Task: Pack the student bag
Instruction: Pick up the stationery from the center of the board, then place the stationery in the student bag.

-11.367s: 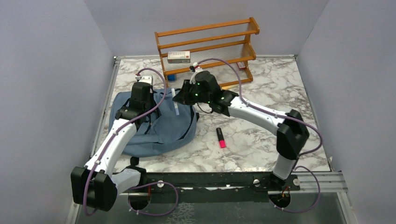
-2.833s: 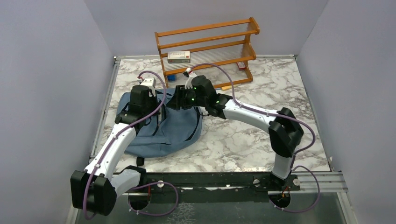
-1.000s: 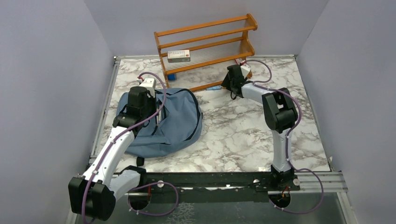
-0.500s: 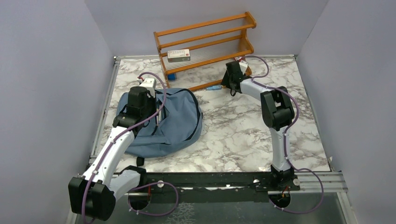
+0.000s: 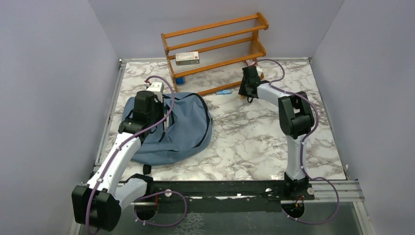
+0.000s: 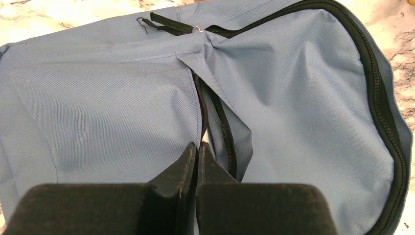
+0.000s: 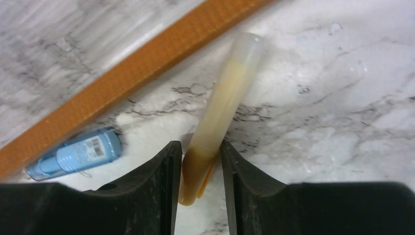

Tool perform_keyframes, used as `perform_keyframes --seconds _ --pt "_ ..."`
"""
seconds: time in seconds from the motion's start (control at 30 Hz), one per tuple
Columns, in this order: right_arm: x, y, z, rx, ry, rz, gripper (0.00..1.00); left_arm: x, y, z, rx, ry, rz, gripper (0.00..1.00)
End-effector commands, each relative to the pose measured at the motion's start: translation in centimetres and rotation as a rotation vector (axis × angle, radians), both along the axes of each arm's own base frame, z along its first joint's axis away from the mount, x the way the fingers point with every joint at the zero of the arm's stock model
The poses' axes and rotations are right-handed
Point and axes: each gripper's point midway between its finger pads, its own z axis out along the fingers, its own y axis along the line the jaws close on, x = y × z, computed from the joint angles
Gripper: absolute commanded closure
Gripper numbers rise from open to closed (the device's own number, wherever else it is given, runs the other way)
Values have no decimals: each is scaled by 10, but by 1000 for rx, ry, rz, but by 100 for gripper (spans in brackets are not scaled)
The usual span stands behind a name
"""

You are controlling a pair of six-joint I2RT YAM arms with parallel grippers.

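The student bag (image 5: 183,129), dusty blue with black zipper trim, lies flat on the left of the marble table. My left gripper (image 5: 161,122) is shut on the fabric edge beside its zipper slit (image 6: 203,112), and the cloth creases toward the fingertips (image 6: 188,152). My right gripper (image 5: 243,92) is at the foot of the wooden rack. Its jaws are closing around an orange marker (image 7: 222,103) with a clear cap, which lies on the table.
The wooden rack (image 5: 215,41) stands at the back, with a white box (image 5: 187,58) on its middle shelf. Its bottom rail (image 7: 147,63) runs just beyond the marker. A small light-blue tube (image 7: 78,152) lies left of my right gripper by the rail.
My right arm left the bag and reached the rack's foot. In the last second its jaws narrowed around the orange marker. The left arm and bag have shifted slightly to the right.
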Motion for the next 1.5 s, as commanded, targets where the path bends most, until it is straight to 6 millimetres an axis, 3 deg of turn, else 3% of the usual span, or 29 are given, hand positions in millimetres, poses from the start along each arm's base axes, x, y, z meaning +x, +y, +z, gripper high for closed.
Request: perform_keyframes --seconds 0.0,0.17,0.33,0.47,0.7,0.8,1.1,1.2,1.37,1.47 --pt "-56 -25 -40 -37 223 62 62 4 -7 11 -15 -33 -30 100" --pt "-74 -34 -36 -61 255 90 68 5 -9 9 -19 -28 -35 100" --pt "-86 -34 -14 -31 194 116 72 7 -10 9 -23 -27 -37 100" --pt "-94 -9 11 80 112 258 75 9 -10 8 -24 -25 -34 100" --pt "-112 -1 50 163 13 284 78 10 -18 6 -59 -20 -54 100" --pt "-121 11 65 221 -35 362 80 11 -18 8 -58 -24 -55 100" --pt "-151 44 92 389 -93 553 90 13 -20 9 -69 -25 -53 100" --pt "-157 58 115 457 -149 637 91 13 -20 9 -70 -23 -52 100" --pt "-185 89 152 646 -183 833 99 14 -23 10 -83 -26 -60 100" --pt "-194 103 162 712 -150 870 99 14 -23 13 -90 -32 -59 100"
